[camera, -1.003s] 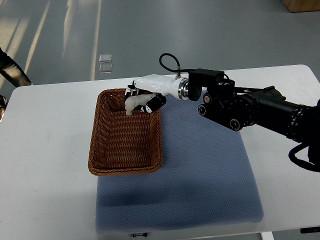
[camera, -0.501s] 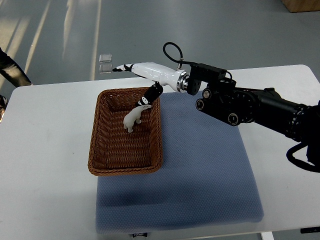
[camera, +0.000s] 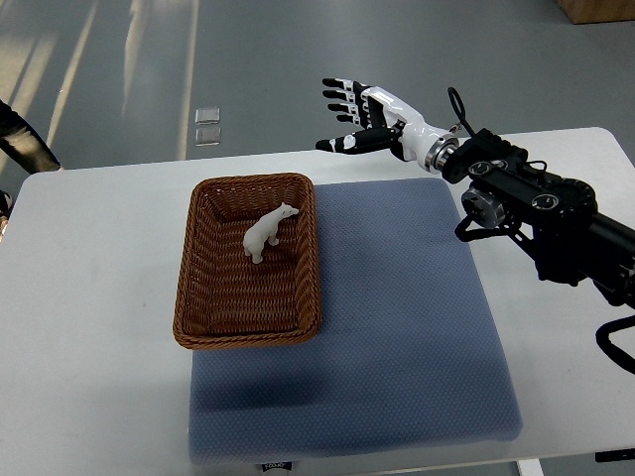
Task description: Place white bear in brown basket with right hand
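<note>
White bear [camera: 268,233]: small, matte white, four legs, standing upright inside the brown basket [camera: 203,322], in its far half; muzzle seems to point toward the basket's right wall, detail too small to confirm. Basket straddles the white table [camera: 89,297] and the left edge of the blue mat [camera: 407,327]. Nothing overlaps the bear. Right hand [camera: 359,117] hangs beyond the table's far edge, fingers spread, palm empty, well apart from bear and basket.
</note>
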Motion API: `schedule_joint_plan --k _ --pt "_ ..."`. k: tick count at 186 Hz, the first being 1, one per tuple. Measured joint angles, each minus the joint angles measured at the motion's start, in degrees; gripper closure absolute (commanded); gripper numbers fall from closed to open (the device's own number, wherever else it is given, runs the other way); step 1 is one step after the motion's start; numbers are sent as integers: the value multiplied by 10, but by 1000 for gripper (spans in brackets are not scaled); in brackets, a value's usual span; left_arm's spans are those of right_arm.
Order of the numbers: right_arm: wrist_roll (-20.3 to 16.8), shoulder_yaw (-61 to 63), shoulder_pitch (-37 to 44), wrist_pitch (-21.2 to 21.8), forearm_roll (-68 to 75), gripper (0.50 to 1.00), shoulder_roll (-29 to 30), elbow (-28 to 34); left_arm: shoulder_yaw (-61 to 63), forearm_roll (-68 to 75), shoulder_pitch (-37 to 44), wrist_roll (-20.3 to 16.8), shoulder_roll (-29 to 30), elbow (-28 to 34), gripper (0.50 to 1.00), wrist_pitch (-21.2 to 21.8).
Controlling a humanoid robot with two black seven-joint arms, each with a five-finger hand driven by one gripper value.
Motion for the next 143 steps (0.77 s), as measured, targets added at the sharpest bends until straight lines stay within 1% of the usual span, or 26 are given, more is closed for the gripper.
schedule_joint_plan --k 7,11,29,49,77,143 --pt "-13 14 -8 7 24 585 -1 0 0 0 0 0 0 0 500 0" --pt "-27 25 -14 11 46 585 -1 0 0 0 0 0 0 0 500 0" --pt "-73 55 -31 13 115 585 1 -1 0 0 0 0 0 0 500 0" --pt "-100 72 -45 13 171 583 -1 -2 0 0 0 0 0 0 500 0" --pt "-110 77 -54 14 224 574 -10 -2 0 0 0 0 0 0 500 0" --pt "-96 79 -58 17 234 572 -21 -3 0 0 0 0 0 0 500 0"
